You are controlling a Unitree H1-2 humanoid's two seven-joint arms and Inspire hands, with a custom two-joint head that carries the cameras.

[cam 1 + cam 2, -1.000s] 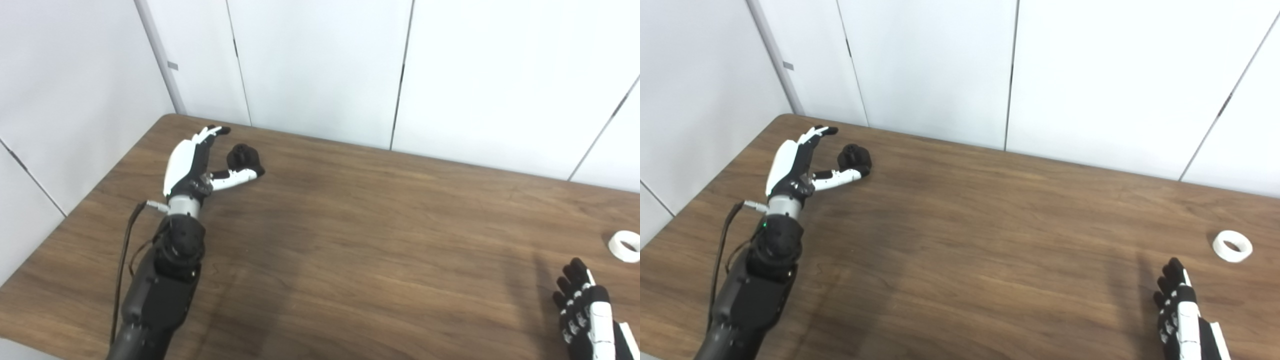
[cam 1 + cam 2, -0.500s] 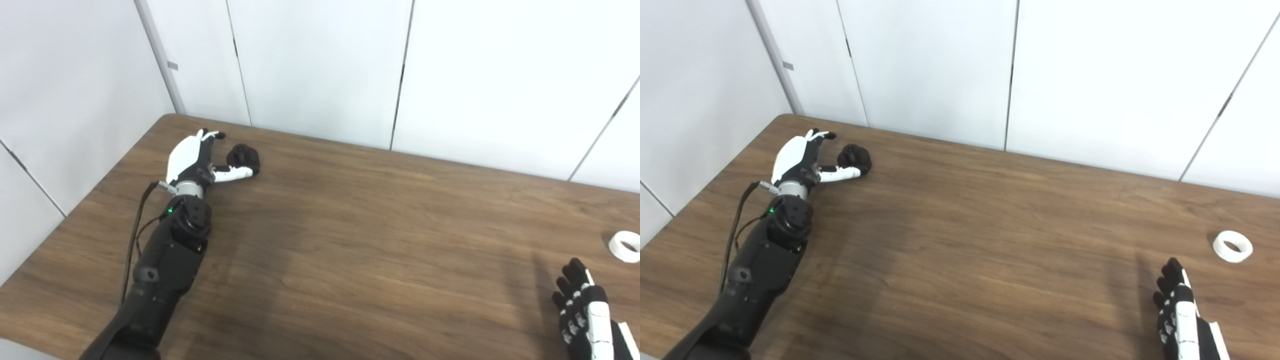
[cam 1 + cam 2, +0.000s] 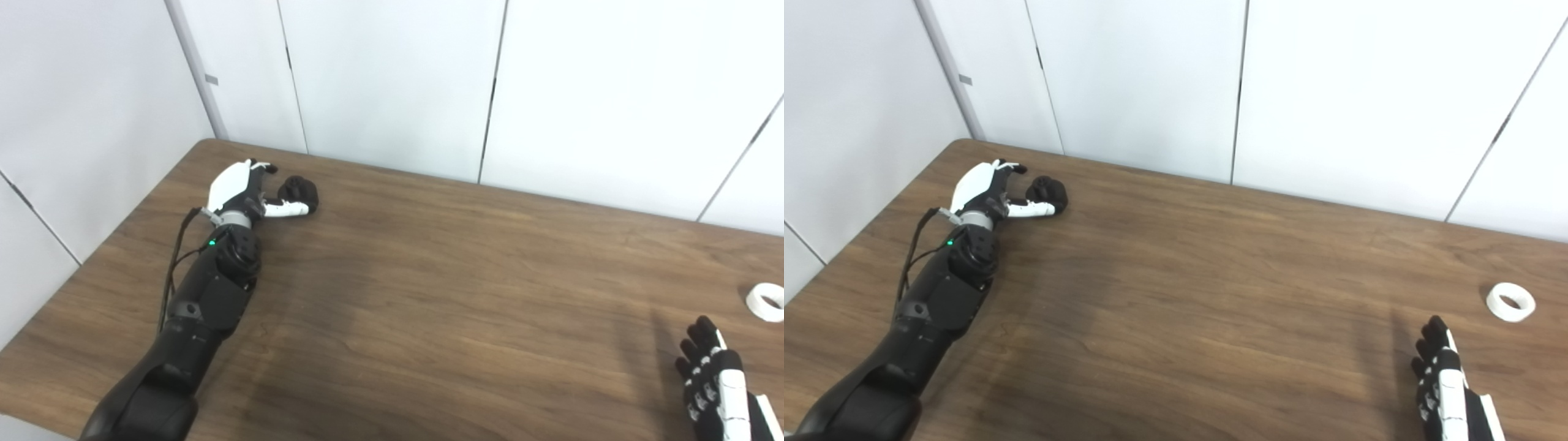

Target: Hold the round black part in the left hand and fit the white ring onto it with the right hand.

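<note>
On the wood-grain brown table [image 3: 1176,294], the matte round black part [image 3: 1048,191] sits at ten o'clock between the left hand's [image 3: 989,193] spread fingers and thumb, while the smooth white ring [image 3: 1510,301] lies flat at four o'clock beyond the right hand [image 3: 1448,383], empty, fingers loosely extended.

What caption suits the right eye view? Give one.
Left hand open beside round black part; white ring untouched.

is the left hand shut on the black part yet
No: the left hand is open, fingers spread around the black part, which sits on the table.
</note>
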